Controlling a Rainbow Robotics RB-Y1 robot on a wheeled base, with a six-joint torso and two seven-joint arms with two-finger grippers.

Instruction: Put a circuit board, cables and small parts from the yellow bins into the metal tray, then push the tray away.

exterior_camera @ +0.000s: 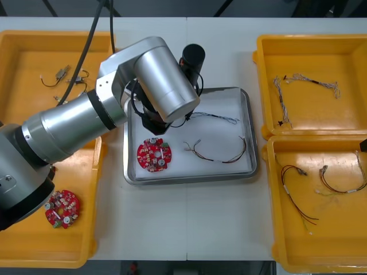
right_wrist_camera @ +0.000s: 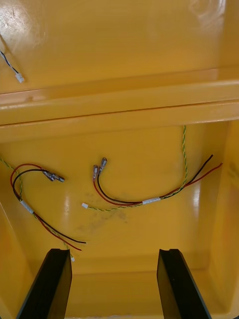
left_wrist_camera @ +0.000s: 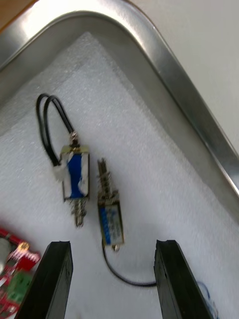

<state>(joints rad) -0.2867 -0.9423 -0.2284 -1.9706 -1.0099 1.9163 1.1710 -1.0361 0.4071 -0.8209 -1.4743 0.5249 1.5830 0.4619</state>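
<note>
Left wrist view: left gripper (left_wrist_camera: 112, 244) is hovering wide open over small metal parts (left_wrist_camera: 75, 174) inside the metal tray (left_wrist_camera: 195, 107); lifting risks snagging their leads (left_wrist_camera: 49, 127). Right gripper (right_wrist_camera: 114, 251) idling open.

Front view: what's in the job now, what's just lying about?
In hand: metal tray; in it circuit board, blue and white cable, red and black cable, two small metal parts; left gripper open above them.
Lying about: spare board, left near bin; cables, right near bin, right gripper open over them.
</note>
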